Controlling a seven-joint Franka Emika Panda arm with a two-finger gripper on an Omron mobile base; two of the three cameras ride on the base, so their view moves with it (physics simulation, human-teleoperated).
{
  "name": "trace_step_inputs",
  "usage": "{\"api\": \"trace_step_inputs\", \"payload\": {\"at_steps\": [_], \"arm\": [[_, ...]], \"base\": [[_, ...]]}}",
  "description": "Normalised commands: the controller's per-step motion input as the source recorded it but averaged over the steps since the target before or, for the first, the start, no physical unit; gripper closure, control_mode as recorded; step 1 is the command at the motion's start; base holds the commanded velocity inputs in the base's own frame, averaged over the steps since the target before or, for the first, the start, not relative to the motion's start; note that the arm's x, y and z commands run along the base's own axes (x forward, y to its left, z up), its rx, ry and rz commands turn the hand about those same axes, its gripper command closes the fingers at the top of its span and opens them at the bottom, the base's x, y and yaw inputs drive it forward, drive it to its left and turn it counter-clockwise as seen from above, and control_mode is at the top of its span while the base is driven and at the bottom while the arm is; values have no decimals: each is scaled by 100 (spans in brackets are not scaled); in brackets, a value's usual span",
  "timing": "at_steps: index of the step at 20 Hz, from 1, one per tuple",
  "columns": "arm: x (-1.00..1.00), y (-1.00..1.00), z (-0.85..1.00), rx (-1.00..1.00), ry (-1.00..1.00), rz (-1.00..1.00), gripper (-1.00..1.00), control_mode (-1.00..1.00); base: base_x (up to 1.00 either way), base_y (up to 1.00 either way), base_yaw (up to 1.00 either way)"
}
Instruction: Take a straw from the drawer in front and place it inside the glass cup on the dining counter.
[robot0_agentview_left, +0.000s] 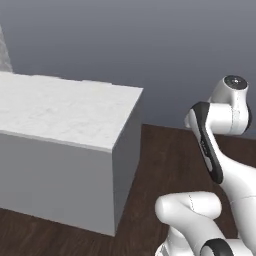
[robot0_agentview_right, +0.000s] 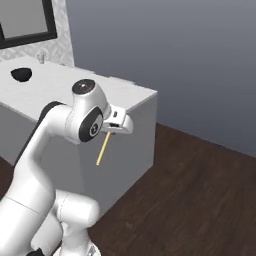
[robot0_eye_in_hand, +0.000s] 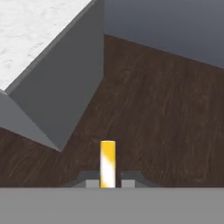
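Clamped in the pincer (robot0_eye_in_hand: 107, 183), the yellow straw (robot0_agentview_right: 103, 148) hangs lengthwise downward, slightly slanted, beside the grey end of the marble-topped table (robot0_agentview_right: 142, 97), whose black bowl (robot0_agentview_right: 22, 74) appears from the right base camera.

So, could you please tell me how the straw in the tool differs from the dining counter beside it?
The straw is a thin yellow stick; the dining counter is a broad block with a white marble top and plain grey sides. The straw hangs off the floor, clamped in the shut tool; the dining counter stands on the dark wood floor. The straw is tilted; the dining counter's top lies level.
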Motion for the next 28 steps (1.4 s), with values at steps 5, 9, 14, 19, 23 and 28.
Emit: {"api": "trace_step_inputs", "payload": {"at_steps": [5, 9, 14, 19, 23, 28], "arm": [[0, 0, 0, 0, 0, 0, 100, 100], [0, 0, 0, 0, 0, 0, 100, 100], [0, 0, 0, 0, 0, 0, 100, 100], [0, 0, 0, 0, 0, 0, 100, 100], [0, 0, 0, 0, 0, 0, 100, 100], [0, 0, 0, 0, 0, 0, 100, 100]], "base": [[100, -94, 31], [98, -89, 35], [91, -91, 35], [79, -98, 34], [68, -100, 32], [65, -100, 33]]}}
